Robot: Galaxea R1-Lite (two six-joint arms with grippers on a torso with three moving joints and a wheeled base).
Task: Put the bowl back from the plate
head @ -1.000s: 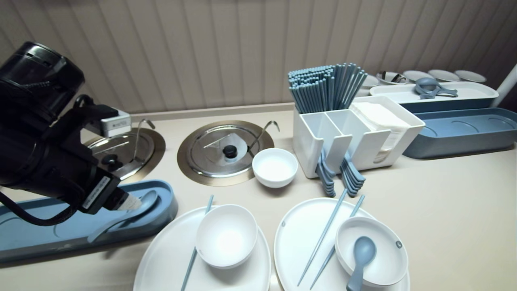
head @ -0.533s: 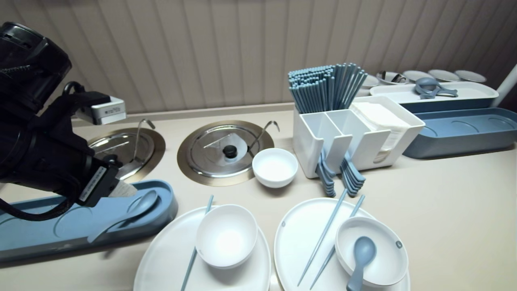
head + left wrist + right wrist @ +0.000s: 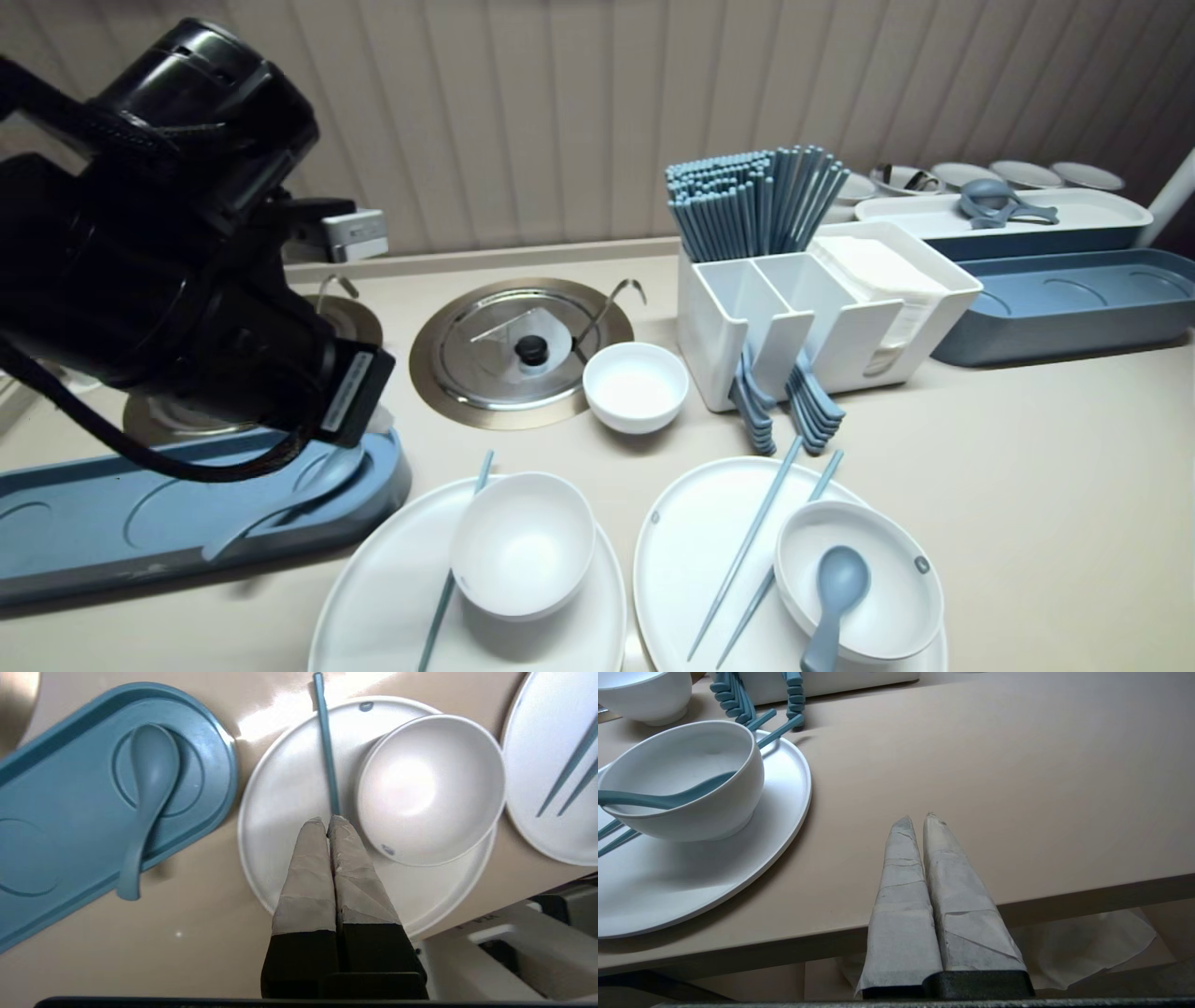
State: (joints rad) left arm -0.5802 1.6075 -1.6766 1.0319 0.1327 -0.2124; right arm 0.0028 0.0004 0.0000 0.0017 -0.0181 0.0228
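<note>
Swung L gripper (image 3: 329, 820) off spoon (image 3: 149, 779) since a sec ago: fingers apart then, now pressed together, empty, over white plate (image 3: 280, 858) by chopstick (image 3: 327, 751). Same spot for spoon: in blue tray (image 3: 56, 812) at counter's (image 3: 1027, 513) front-left edge. Parked R gripper (image 3: 917, 819) off front-right edge, fingers together.

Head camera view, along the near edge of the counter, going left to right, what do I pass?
blue tray → left white plate → right white plate

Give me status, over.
Left gripper shut, empty, above white plate near chopstick. Right gripper shut, parked at table edge. Blue spoon lies on blue tray. White bowl sits close beside chopstick.
</note>
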